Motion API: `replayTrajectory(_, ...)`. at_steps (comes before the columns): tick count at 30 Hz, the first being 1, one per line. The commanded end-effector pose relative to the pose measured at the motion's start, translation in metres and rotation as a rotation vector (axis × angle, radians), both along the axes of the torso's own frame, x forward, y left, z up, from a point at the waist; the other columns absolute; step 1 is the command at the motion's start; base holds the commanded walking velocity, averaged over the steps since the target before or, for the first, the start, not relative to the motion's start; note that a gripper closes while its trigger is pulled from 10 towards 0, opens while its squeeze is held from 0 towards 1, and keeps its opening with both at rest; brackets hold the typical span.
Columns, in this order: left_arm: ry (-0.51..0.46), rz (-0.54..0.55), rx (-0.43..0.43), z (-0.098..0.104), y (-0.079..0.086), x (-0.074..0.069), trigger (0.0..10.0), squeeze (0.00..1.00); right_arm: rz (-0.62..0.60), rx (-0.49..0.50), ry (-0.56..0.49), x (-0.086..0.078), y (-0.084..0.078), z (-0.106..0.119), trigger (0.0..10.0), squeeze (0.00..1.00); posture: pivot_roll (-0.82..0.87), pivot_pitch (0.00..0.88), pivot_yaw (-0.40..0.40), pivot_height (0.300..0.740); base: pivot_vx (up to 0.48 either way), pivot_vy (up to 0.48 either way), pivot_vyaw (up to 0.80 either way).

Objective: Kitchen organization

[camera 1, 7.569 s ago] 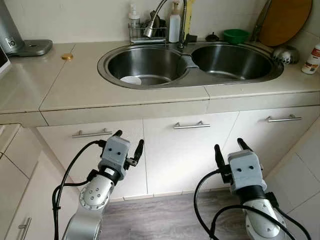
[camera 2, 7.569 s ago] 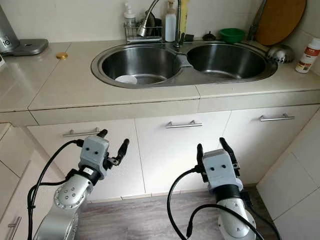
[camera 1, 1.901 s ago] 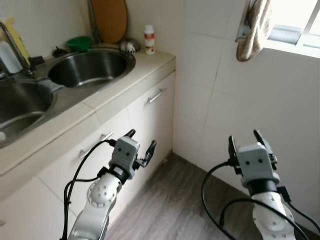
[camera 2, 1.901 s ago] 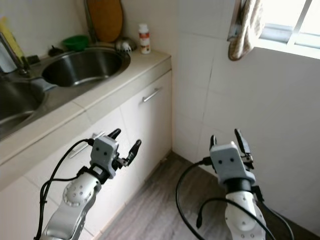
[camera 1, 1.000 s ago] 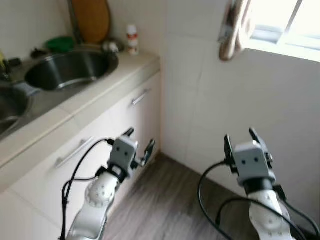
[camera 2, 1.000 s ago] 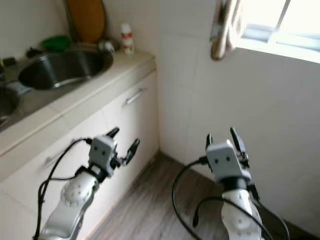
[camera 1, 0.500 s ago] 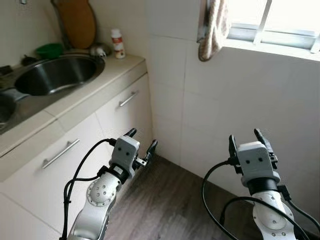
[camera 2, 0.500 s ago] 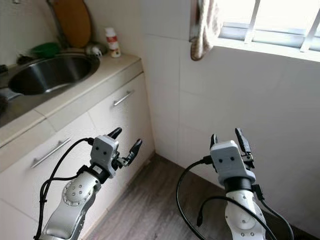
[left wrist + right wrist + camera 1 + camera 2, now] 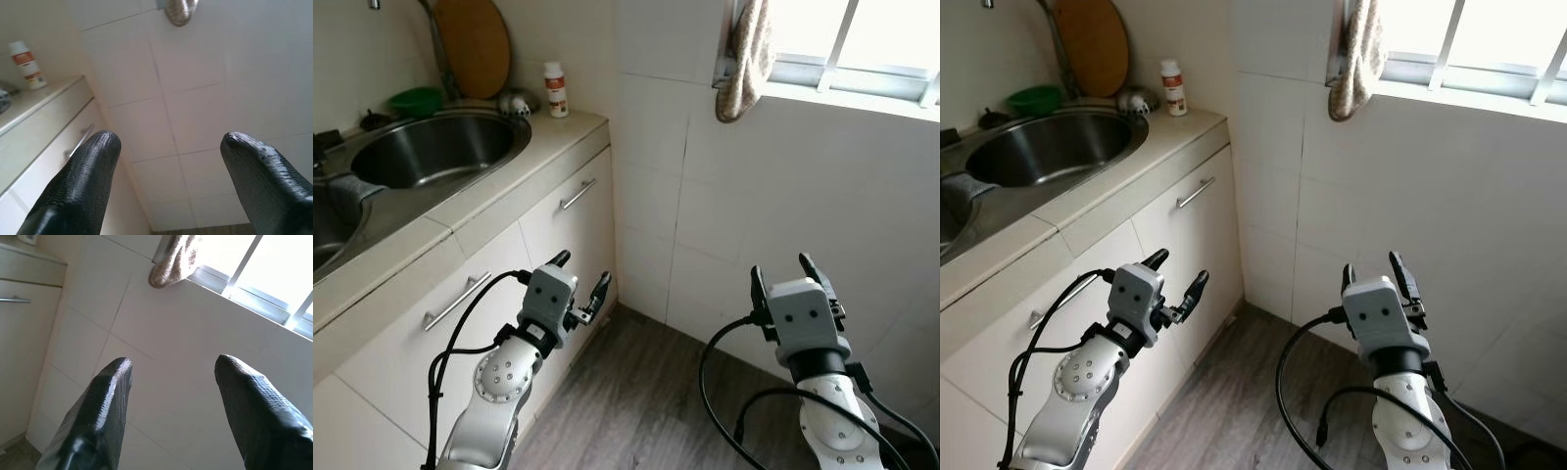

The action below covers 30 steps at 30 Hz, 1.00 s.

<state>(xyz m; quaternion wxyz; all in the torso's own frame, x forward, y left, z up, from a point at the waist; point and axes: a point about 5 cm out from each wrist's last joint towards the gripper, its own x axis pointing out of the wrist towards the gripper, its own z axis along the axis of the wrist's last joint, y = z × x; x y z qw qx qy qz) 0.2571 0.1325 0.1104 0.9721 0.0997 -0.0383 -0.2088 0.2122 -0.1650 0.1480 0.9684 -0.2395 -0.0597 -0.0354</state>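
Note:
The steel sink (image 9: 505,157) is set in the beige counter (image 9: 568,127) on my left. At the counter's far end stand a white bottle with a red label (image 9: 554,90), a green bowl (image 9: 416,100) and a round wooden board (image 9: 475,44) leaning on the wall. My left gripper (image 9: 581,270) hovers open and empty in front of the white cabinet doors (image 9: 573,220). My right gripper (image 9: 781,268) is open and empty too, facing the tiled wall under the window. In the left wrist view the fingers (image 9: 83,171) frame the wall tiles, with the bottle (image 9: 27,63) off to the upper left.
A beige towel (image 9: 749,59) hangs at the window sill (image 9: 852,83) at upper right. White tiled wall (image 9: 705,196) meets the cabinets in a corner. Grey wood floor (image 9: 636,392) lies below. Cabinet handles (image 9: 579,193) stick out from the doors.
The whole view has swung right from the sink to the corner under the window, then slightly back left in the last half second. Both grippers stay open and empty.

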Motion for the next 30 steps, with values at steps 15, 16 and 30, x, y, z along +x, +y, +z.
replayTrajectory(15, 0.003, -0.012, -0.002, -0.0023, -0.0019, -0.0013, 10.0, 0.00, -0.014, 0.016, 0.006, 0.0000, -0.0027, -0.0010, 10.0, 0.00, -0.15, 0.000, 0.026, 0.740, 0.000, 0.000, -0.48)
replayTrajectory(16, 0.003, -0.011, -0.005, -0.0019, -0.0022, -0.0013, 10.0, 0.00, -0.014, 0.016, 0.006, 0.0001, -0.0030, -0.0008, 10.0, 0.00, -0.15, 0.000, 0.025, 0.740, 0.000, 0.000, -0.80)
replayTrajectory(30, -0.001, -0.017, -0.020, 0.0013, -0.0032, -0.0007, 10.0, 0.00, -0.009, 0.013, 0.005, 0.0012, -0.0028, -0.0001, 10.0, 0.00, -0.15, 0.000, 0.023, 0.740, 0.000, 0.223, -0.80)
